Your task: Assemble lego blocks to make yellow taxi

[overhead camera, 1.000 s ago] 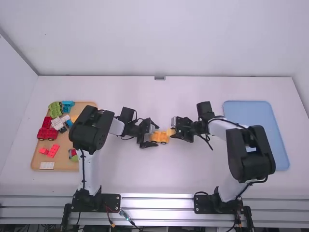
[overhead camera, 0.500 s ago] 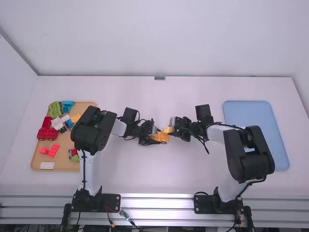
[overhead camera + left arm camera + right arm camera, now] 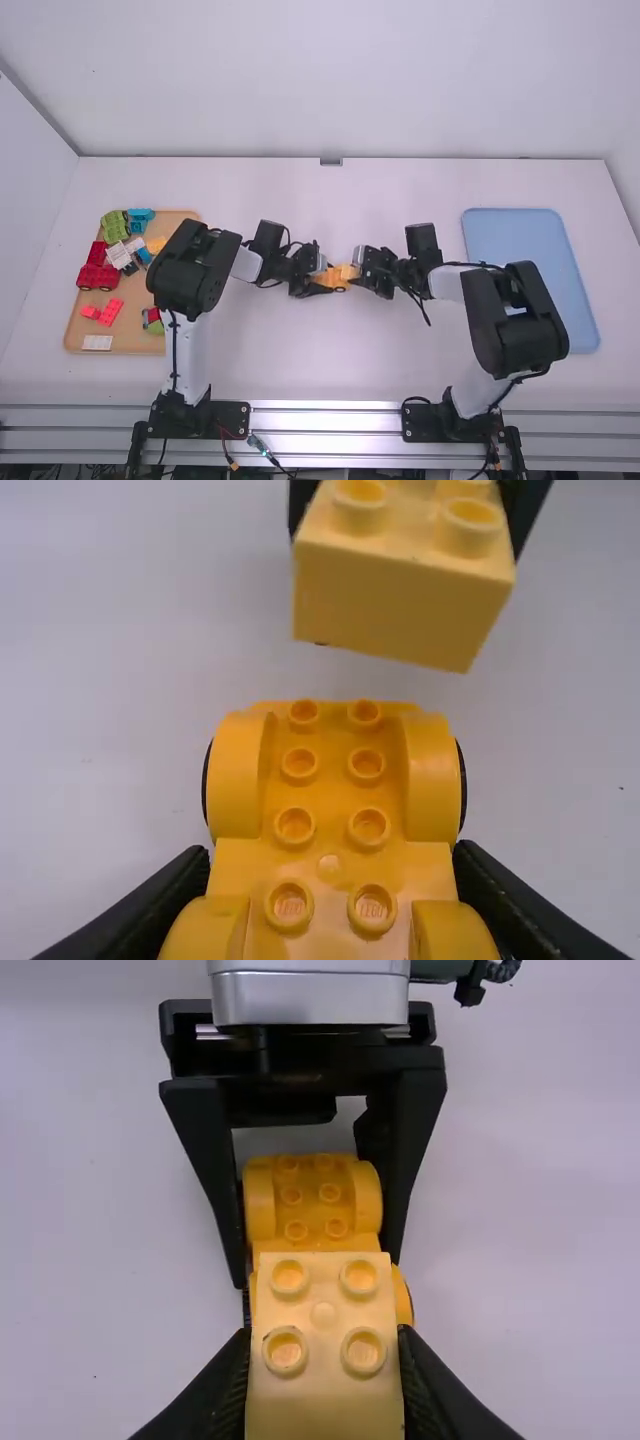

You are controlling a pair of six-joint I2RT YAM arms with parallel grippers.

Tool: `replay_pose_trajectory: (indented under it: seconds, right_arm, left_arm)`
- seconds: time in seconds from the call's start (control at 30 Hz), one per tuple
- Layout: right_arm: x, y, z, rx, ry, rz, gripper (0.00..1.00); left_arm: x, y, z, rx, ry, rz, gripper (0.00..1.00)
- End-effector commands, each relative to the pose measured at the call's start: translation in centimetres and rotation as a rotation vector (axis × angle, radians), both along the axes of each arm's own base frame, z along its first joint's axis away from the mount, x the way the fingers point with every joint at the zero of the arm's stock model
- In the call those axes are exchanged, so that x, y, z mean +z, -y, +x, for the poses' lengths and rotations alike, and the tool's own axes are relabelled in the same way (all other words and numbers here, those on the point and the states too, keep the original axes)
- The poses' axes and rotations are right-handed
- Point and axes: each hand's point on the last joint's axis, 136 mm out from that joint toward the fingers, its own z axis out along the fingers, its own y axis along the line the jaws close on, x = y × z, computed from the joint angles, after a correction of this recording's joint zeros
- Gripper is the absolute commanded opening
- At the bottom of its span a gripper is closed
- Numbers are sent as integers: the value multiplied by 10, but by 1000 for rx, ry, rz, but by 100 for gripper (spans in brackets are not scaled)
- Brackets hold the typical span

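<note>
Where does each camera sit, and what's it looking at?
High view: above and behind the robot, looking forward and down at the table; both the left arm and right arm show.
Left wrist view: on that arm's wrist, looking past the left gripper at the orange car base.
Right wrist view: on the other wrist, looking past the right gripper at its yellow block.
Both wrist views share the car base and block.

I count one wheeled yellow base, one pale yellow block with four studs, one tan tray, one blue tray and one flat white block
</note>
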Motion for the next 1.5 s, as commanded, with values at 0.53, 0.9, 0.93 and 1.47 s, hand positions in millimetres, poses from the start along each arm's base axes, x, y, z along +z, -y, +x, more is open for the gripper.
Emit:
replay_pose_trajectory:
  seconds: [0.53,0.9,0.93,1.47]
  right_arm:
    - [-19,-23,1,132,-51,10,24]
    - [-27,-25,-5,134,-64,-28,22]
    - [-28,-26,-6,135,-63,-34,22]
    - [-27,-24,-5,128,-72,-26,21]
  left_arm:
    - [-19,-4,-20,-27,-63,66,43]
    - [-20,-4,-22,-28,-74,72,44]
    - [-20,-4,-21,-28,-72,72,44]
    - [-19,-4,-3,49,-50,85,41]
